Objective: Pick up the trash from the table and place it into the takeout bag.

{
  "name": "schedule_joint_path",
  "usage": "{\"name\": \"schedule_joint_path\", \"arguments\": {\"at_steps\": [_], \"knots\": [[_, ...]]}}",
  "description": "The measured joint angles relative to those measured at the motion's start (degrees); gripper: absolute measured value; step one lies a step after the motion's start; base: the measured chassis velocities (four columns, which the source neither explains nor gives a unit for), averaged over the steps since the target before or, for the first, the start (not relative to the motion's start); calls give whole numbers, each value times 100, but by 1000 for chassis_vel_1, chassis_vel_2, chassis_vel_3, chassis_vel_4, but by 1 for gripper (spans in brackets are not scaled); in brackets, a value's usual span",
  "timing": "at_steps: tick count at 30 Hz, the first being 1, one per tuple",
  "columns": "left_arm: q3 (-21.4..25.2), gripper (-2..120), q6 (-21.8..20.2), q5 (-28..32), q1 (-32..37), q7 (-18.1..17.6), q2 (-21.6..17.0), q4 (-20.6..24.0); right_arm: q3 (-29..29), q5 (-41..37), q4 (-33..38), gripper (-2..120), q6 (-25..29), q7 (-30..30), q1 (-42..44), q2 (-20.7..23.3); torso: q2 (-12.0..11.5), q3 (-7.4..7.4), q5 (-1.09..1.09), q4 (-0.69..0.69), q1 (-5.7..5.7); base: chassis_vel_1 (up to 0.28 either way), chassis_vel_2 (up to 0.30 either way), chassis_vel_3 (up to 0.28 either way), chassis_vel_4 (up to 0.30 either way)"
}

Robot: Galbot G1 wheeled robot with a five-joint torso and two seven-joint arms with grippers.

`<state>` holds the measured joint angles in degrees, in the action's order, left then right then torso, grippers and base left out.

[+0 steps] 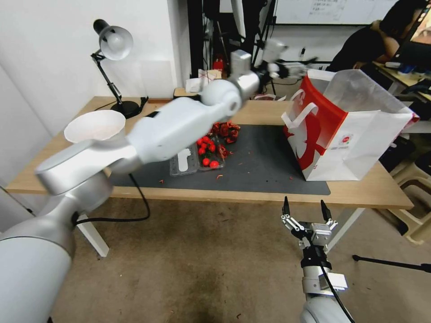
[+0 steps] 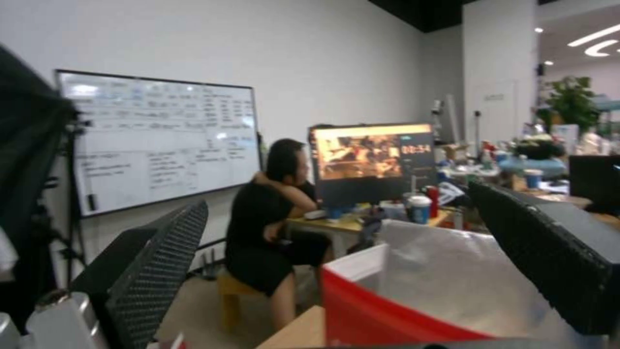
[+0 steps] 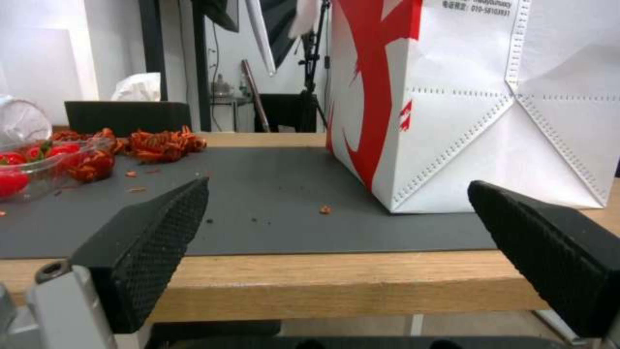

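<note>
The takeout bag (image 1: 354, 134), white with red panels, stands open on the right of the table (image 1: 359, 193). My left arm reaches across the table, and its gripper (image 1: 287, 67) is raised behind the bag's top edge. It is open (image 2: 336, 261) with nothing between the fingers, just above the bag's red rim (image 2: 381, 315). Trash lies on the dark mat (image 1: 260, 166): a clear tray (image 1: 200, 157) of red round bits and red shells (image 1: 226, 130); a white bowl (image 1: 95, 125) stands left of the mat. My right gripper (image 1: 306, 208) is held open in front of the table's front edge, facing the bag (image 3: 465, 97) and the shells (image 3: 162, 143).
A desk lamp (image 1: 114, 45) stands at the table's back left and a black cable (image 1: 139, 197) hangs from my left arm. A person (image 1: 372, 40) sits at a desk behind the bag. Stools (image 1: 417, 179) stand off the table's right end.
</note>
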<state>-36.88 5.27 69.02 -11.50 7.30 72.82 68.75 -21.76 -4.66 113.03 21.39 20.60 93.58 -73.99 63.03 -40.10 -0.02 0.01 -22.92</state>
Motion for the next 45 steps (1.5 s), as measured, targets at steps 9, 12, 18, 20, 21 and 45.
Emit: {"name": "schedule_joint_path", "arguments": {"at_steps": [9, 12, 18, 20, 21, 45], "knots": [[634, 100, -5, -117, 1102, -38, -1331, 871, 15, 3, 0, 100, -71, 7, -26, 34, 0, 0, -1, 0, 0, 0, 0, 0, 0], [980, 100, -5, -209, 1605, -54, -1780, 1263, 17, 3, 0, 100, -84, 8, -29, 36, 0, 0, 0, 0, 0, 0, 0, 0, 0], [1703, 100, -10, -381, 2496, -66, -2340, 1869, 22, 4, -4, 100, -92, 8, -13, 29, 0, 0, 2, -1, 0, 0, 0, 0, 0], [2002, 100, -33, -466, 2836, -97, -2460, 2057, 25, 6, 0, 100, -107, 8, -9, 28, 0, 1, 2, -2, 0, 0, 0, 0, 0], [2241, 100, -61, -552, 3122, -116, -2542, 2199, 29, 6, 5, 100, -121, 8, -10, 26, 0, 1, 2, -1, 0, 0, 0, 0, 0], [6516, 100, -84, -2397, 8623, -755, -2390, 4594, 67, 83, 31, 100, -94, -7, 21, -18, 0, 0, 4, 0, 1, 0, 0, 0, 0]]}}
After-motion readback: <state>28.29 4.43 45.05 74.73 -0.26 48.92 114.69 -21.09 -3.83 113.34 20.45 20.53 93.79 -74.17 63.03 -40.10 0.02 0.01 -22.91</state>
